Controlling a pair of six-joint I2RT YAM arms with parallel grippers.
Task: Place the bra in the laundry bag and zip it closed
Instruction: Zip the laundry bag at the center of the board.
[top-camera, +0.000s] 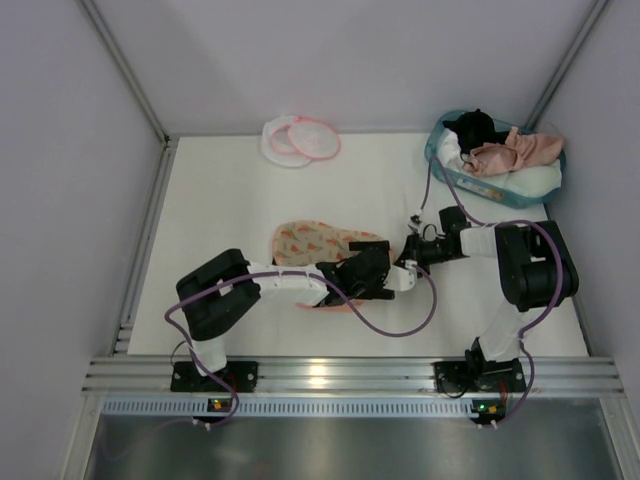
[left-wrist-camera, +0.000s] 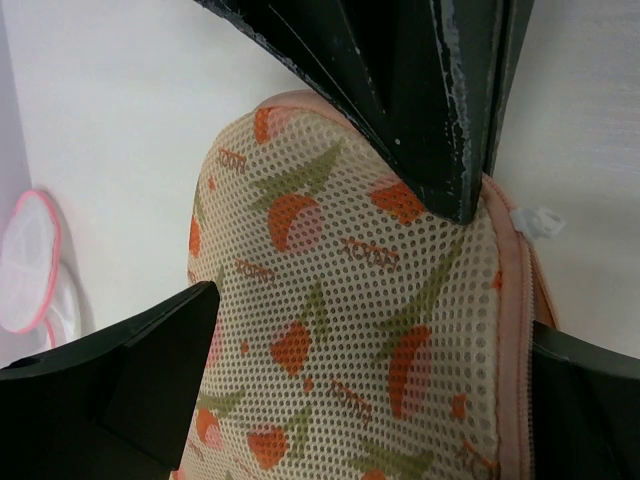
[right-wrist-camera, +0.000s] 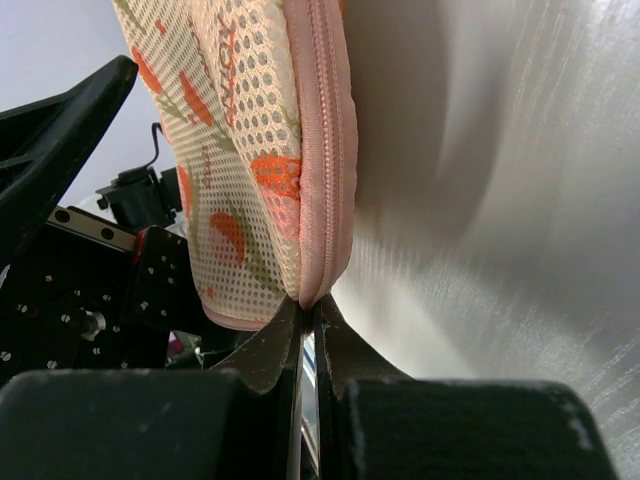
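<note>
While the left gripper (top-camera: 363, 268) stands wide apart over the printed pouch (top-camera: 310, 243) on the table (top-camera: 230, 200), the right gripper (right-wrist-camera: 308, 308) is clamped on that pouch's pink zipper edge (wrist view). Clothes lie heaped in the teal basket (top-camera: 436, 150); the laundry bag (top-camera: 300, 138) is the printed pouch.

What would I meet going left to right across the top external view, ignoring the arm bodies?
pink-rimmed white discs → left gripper → right gripper → clothes. Left out: printed pouch, which overlaps the discs and the left gripper, and teal basket, which holds the clothes.
</note>
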